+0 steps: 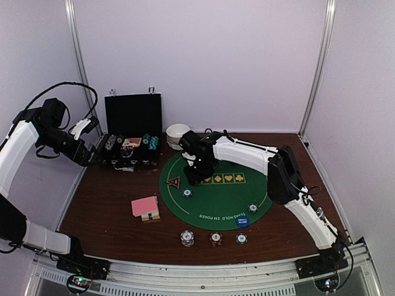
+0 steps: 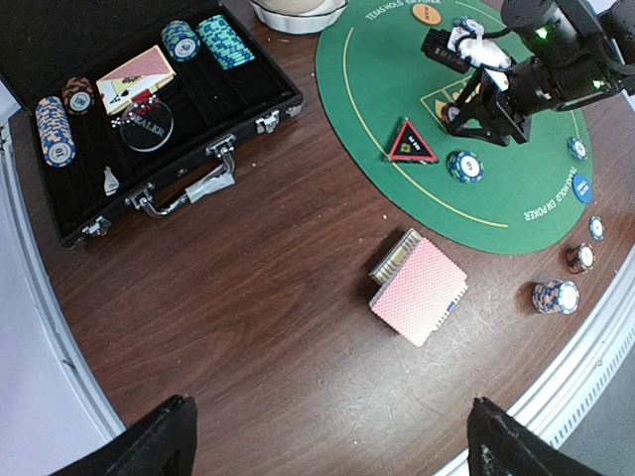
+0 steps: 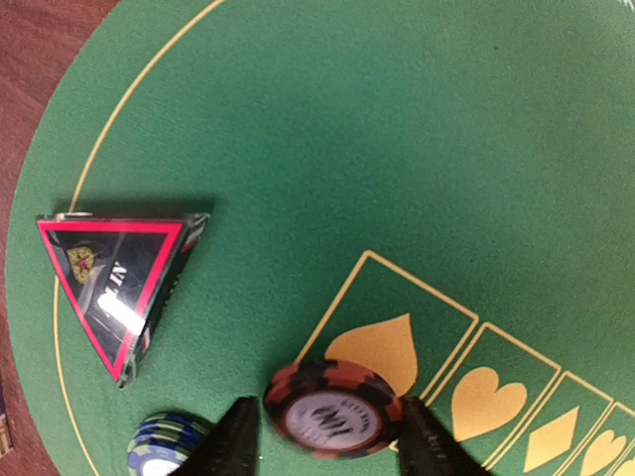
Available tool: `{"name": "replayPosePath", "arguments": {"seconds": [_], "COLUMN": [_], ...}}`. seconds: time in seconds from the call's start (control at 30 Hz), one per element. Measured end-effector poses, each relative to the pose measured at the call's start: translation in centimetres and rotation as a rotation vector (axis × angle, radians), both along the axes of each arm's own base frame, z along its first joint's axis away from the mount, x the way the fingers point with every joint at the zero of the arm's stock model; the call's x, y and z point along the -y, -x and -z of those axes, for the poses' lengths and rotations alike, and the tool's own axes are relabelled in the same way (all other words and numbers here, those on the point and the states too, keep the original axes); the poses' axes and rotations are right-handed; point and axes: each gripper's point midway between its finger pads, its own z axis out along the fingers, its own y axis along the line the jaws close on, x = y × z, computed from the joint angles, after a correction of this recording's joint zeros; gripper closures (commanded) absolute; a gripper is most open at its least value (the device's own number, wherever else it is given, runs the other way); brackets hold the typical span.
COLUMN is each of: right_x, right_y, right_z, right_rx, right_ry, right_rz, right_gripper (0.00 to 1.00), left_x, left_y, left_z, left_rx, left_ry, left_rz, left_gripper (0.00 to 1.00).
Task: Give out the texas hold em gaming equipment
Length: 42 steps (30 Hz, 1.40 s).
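**Clerk:** Item one, the playing surface?

**Checker:** Round green mat, flat on the brown worktop, with a row of gold suit boxes printed across its middle.

**Clerk:** Markers?

**Checker:** Red-triangle token, flat, near the mat's left edge. Blue disc at the mat's near edge, on the printed lettering. Orange disc on the far part of the mat.

**Clerk:** Chips?

**Checker:** A blue-striped chip lies just beside the triangle. A second single chip is on the mat's right part. Three small chip stacks stand in a row on the bare worktop, just off the mat's near edge. A red-and-black chip is at the end gold box (the one nearest the triangle).

**Clerk:** Right hand, state?

**Checker:** Narrow, low over the mat, one finger on either side of the red-and-black chip, which shows blurred. I cannot tell whether the fingers pinch it or only flank it.

**Clerk:** Left hand?

**Checker:** Spread wide, raised high above the worktop's left side, well apart from every item.

**Clerk:** Cards?

**Checker:** Pink-backed deck, face down on the worktop, left of the mat and off it.

**Clerk:** Remainder?

**Checker:** Black case, lid up, at the far left, holding rows of chips, some cards and a clear dealer button. Stacked white bowls sit just behind the mat, to the right of the case.
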Motion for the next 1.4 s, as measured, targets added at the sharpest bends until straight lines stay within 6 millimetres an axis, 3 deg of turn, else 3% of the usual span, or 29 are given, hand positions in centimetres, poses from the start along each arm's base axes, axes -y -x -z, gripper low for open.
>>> {"name": "replayPosePath", "arguments": {"seconds": [0.1,0.4,0.5,0.63,0.73,0.83,0.97,1.13,1.23,1.4], "right_x": [0.1,-0.1,0.5,1.8,3.3,4.3,5.7,6.2,6.3,6.1], "right_y": [0.0,-0.3,0.2,2.4,5.7,9.4,16.3,23.3,25.3,25.5], "right_z": [0.2,-0.7,-2.1,-5.8,-8.5,-9.0,-6.9,-3.4,-2.5,-2.3], "right_rx": [-0.004,0.010,0.019,0.045,0.056,0.048,-0.014,-0.095,-0.115,-0.116], "right_ry": [0.002,-0.012,-0.016,-0.024,-0.032,-0.029,0.026,0.104,0.123,0.117], "right_rz": [0.003,0.005,0.003,-0.018,-0.050,-0.096,-0.192,-0.309,-0.342,-0.345], "right_gripper": [0.33,0.35,0.35,0.35,0.33,0.28,0.22,0.19,0.19,0.21], "left_x": [0.0,0.0,0.0,0.0,0.0,0.0,0.0,0.0,0.0,0.0], "left_y": [0.0,0.0,0.0,0.0,0.0,0.0,0.1,0.2,0.2,0.2], "left_z": [0.0,0.0,0.0,0.0,0.0,0.0,-0.1,-0.2,-0.2,-0.2], "left_rx": [0.001,0.001,0.001,0.001,0.001,0.002,0.006,0.007,0.008,0.008], "left_ry": [-0.001,-0.002,-0.002,-0.002,-0.003,-0.004,-0.004,-0.003,-0.003,-0.002], "left_rz": [0.001,0.001,0.001,0.001,0.001,0.000,0.000,0.000,0.000,0.001], "left_gripper": [0.02,0.02,0.03,0.02,0.02,0.02,0.03,0.03,0.02,0.03]}}
